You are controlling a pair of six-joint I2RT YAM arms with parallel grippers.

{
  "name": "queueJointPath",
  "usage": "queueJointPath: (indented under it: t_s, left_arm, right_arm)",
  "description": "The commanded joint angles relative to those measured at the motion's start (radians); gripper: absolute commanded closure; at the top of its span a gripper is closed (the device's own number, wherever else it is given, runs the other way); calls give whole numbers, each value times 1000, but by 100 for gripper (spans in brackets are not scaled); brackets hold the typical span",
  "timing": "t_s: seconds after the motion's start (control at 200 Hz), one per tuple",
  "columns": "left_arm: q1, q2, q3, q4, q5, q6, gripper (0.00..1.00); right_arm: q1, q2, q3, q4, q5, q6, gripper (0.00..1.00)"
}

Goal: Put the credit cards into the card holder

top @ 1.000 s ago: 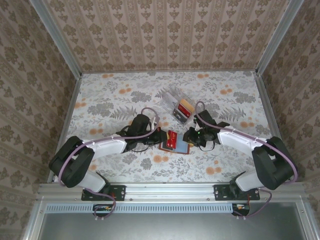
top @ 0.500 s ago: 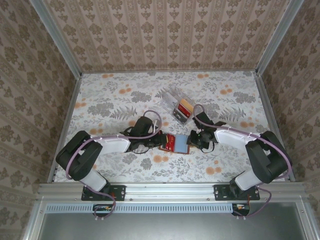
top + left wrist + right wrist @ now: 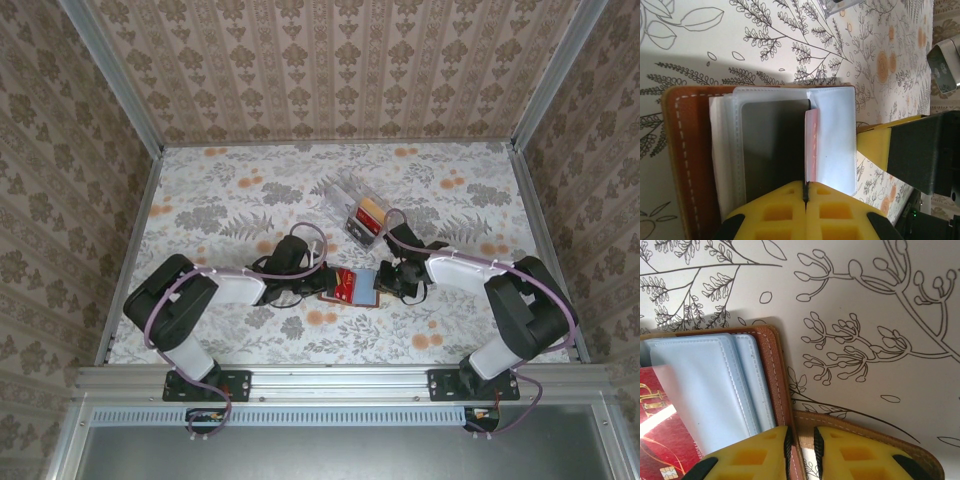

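Two grips are sharing one thing right now: you are holding the card holder (image 3: 350,287) from both ends. It is lying open on the table (image 3: 230,200), near the front and midway between the arms. Its long axis is running from one gripper across to the other.

Your left gripper (image 3: 805,192) is pinching fully closed on a thin clear leaf inside the holder. The edge of a red card (image 3: 811,145) is running straight away from the fingertips along that leaf. Your right gripper (image 3: 800,437) is clamping narrowly on the stitched brown leather cover at the opposite end, with the leather edge sitting between its two yellow fingers (image 3: 750,455).

The coming move, as I am judging it, is turning on that red card. It is lying on the left arm's half of the holder, so the left arm is the nearer one, while the right is only steadying the cover.

From the right wrist, the card is showing gold lettering and a chip. A cloudy leaf is covering part of it, so it is looking partly tucked in rather than seated. A dark grey card (image 3: 772,145) is showing behind the clear leaves. Further back, a clear box (image 3: 340,195) is holding more cards (image 3: 370,210), well apart from both grippers.
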Motion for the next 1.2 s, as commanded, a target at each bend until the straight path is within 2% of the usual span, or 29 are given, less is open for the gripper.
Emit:
queueJointPath:
  t_s: [0.0, 0.575, 0.92, 1.03, 1.195]
  left_arm:
    - [-8, 25, -12, 28, -2, -24, 100]
    - [-13, -7, -32, 44, -104, -77, 100]
    - [-52, 63, 21, 63, -39, -78, 100]
    - [-54, 62, 43, 0, -43, -44, 100]
    - [-65, 67, 105, -124, -48, 16, 94]
  right_arm:
    - [14, 46, -7, -16, 40, -11, 76]
    - [15, 50, -9, -11, 39, -7, 75]
    - [15, 50, -12, 3, 27, 1, 75]
    - [15, 52, -11, 8, 21, 5, 75]
    - [16, 55, -10, 23, 5, 12, 75]
